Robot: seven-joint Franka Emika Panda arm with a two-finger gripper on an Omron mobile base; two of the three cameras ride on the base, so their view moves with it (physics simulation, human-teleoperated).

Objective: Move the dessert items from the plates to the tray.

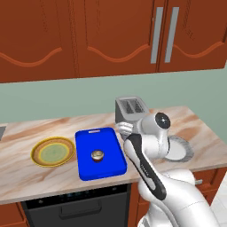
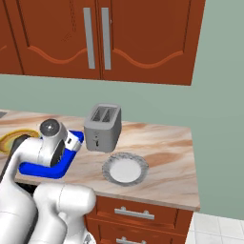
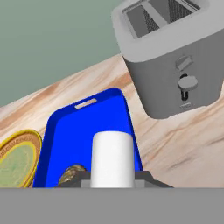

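The bright blue tray lies on the counter with the brown cupcake on its middle. In the hand view the cupcake peeks out at the bottom of the tray. My gripper is shut on the small white oblong piece, held over the tray's right side. In the left base view the hand hovers at the tray's back right corner, in front of the toaster. The yellow-rimmed plate lies bare to the left of the tray. The grey ridged plate lies bare to the right.
A grey two-slot toaster stands just behind and right of the tray, close to my hand. Red-brown wall cabinets hang above the counter. The counter's front edge runs right below the tray and plates.
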